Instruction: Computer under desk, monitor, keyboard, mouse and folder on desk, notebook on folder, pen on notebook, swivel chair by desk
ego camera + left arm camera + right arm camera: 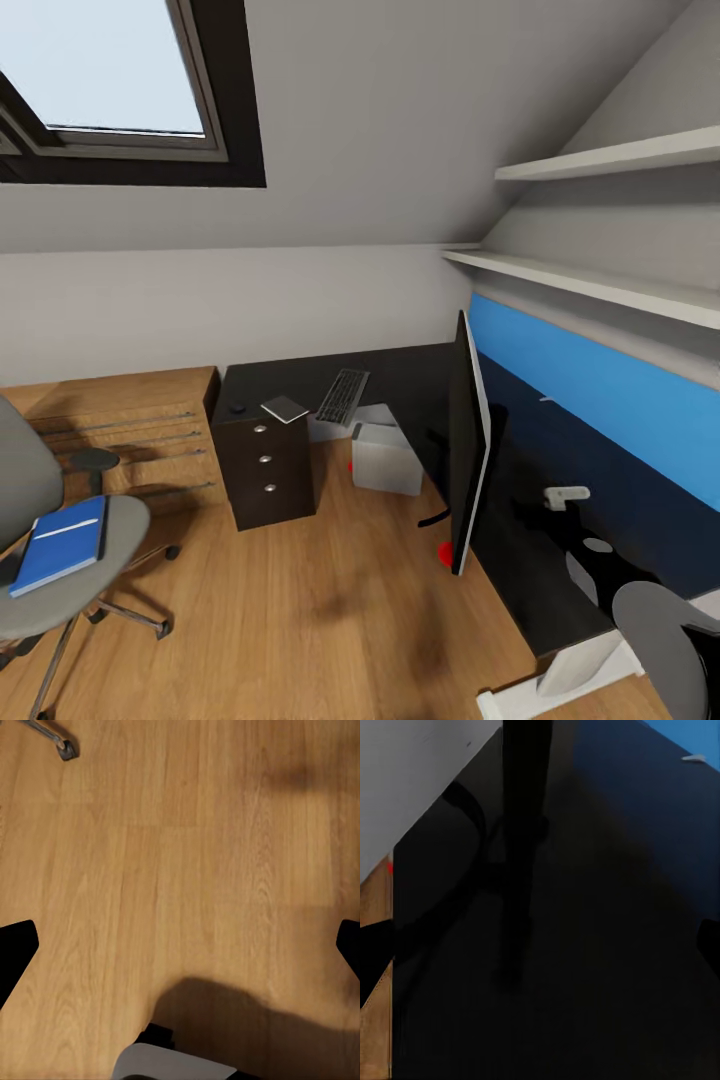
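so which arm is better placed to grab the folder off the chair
Left. The folder lies on the swivel chair at the robot's left, and the left wrist view looks over floor with a chair castor. The right wrist view faces the desk.

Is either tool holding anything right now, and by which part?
Nothing is held. In both wrist views the fingertips stand wide apart with nothing between them; the folder lies on the swivel chair.

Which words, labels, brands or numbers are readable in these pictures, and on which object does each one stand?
None: no readable text appears anywhere.
keyboard: key legends too small to read.
folder: plain blue cover, no label.
monitor: seen edge-on, no brand visible.
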